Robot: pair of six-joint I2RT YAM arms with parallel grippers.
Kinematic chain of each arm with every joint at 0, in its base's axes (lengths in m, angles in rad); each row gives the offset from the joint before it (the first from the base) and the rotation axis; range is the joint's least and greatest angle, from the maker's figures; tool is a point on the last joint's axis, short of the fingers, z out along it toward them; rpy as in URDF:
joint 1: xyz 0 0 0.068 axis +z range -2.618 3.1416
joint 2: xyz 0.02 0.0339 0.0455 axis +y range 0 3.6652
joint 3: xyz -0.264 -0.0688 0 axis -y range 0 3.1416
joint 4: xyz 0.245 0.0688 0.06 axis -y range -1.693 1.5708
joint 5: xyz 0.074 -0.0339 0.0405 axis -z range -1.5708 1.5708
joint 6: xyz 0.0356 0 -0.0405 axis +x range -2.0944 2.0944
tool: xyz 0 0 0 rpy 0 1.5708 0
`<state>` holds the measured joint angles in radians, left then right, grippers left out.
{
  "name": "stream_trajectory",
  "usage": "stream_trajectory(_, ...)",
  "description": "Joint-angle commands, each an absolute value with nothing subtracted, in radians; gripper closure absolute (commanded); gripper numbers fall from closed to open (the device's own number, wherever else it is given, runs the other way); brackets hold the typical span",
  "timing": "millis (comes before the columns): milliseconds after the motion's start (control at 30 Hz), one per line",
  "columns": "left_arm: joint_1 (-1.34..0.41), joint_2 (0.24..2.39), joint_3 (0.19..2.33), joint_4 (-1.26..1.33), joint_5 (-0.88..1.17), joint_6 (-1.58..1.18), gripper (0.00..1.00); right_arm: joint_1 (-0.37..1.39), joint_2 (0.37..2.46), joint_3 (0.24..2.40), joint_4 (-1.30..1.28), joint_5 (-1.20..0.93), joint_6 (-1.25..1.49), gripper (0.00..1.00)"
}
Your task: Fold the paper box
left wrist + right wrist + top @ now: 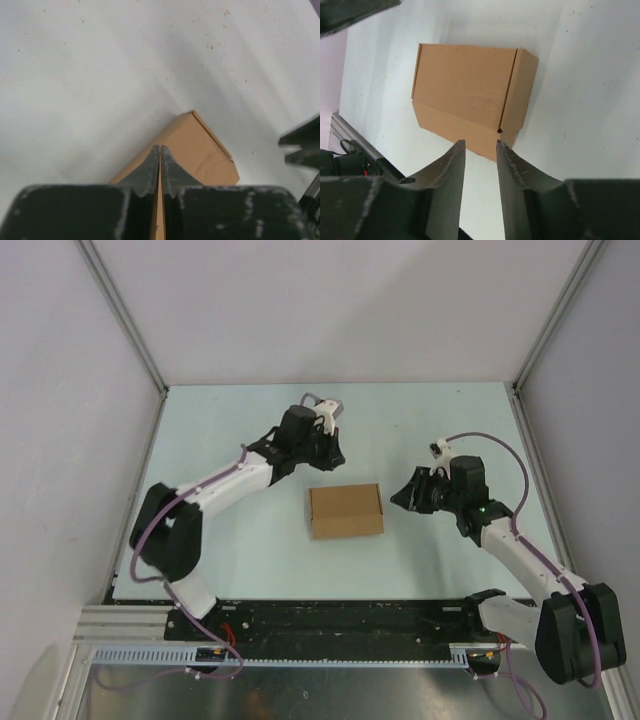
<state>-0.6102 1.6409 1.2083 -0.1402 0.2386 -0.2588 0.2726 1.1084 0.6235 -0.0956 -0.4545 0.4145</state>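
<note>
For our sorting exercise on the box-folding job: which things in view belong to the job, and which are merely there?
Job: paper box; left gripper; right gripper.
Merely there: table; side walls; base rail.

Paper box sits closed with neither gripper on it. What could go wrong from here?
1. Nothing holds the paper box; the side flap seen from the right wrist might spring open.
2. The left gripper, shut, aims at a box corner and could nudge it if it advances.
</note>
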Motion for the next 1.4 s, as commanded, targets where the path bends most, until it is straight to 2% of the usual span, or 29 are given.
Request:
stream_trajectory(0,-0.581,1.784,1.368,-0.17,0.327,-0.203,1.0,0.27,1.046,0.577,-0.135,-0.492,0.445,0.66)
stream_trajectory(100,-0.577,1.873,1.463,-0.195,0.35,-0.19,1.0,0.27,1.025,0.554,-0.141,-0.506,0.454,0.76)
stream_trajectory(133,-0.577,1.891,1.485,-0.199,0.353,-0.186,1.0,0.27,1.022,0.54,-0.138,-0.512,0.462,0.82)
stream_trajectory(333,-0.577,2.023,1.6,-0.227,0.399,-0.193,1.0,0.271,1.029,0.489,-0.08,-0.578,0.5,0.96)
stream_trajectory(800,-0.594,2.151,1.594,-0.23,0.451,-0.215,1.0,0.325,1.212,0.482,0.107,-0.598,0.558,0.98)
stream_trajectory(1367,-0.621,2.134,1.467,-0.229,0.522,-0.172,1.0,0.351,1.39,0.483,0.218,-0.569,0.568,0.98)
